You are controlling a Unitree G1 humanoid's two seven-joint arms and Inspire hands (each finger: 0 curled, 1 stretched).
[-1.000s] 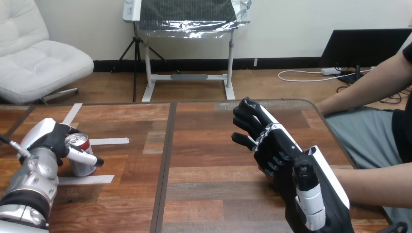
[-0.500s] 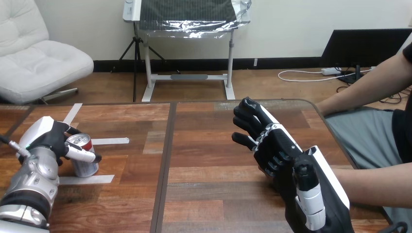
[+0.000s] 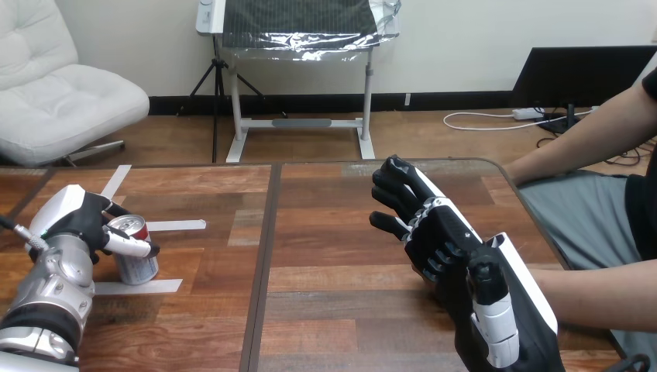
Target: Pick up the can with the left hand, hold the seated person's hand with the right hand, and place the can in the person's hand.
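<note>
- The left hand (image 3: 77, 221) is closed around the can (image 3: 139, 262): its thumb lies across the front of the can, just under the top rim, and the palm is to the left of the can.
- The can stands upright on the wooden table (image 3: 325, 232), directly in the grasp of the left hand, with its silver top showing above the thumb.
- Three strips of pale tape lie on the table by this hand: two strips beyond the can, the other (image 3: 139, 287) just in front of the can.
- The right hand (image 3: 445, 240) is well apart from the left hand and the can. Its fingers (image 3: 395, 186) are loosely stretched forward and hold nothing that can be seen.
- The person's forearm (image 3: 612, 294) comes from the right side and ends behind the right hand. If the two touch, I cannot tell.
</note>
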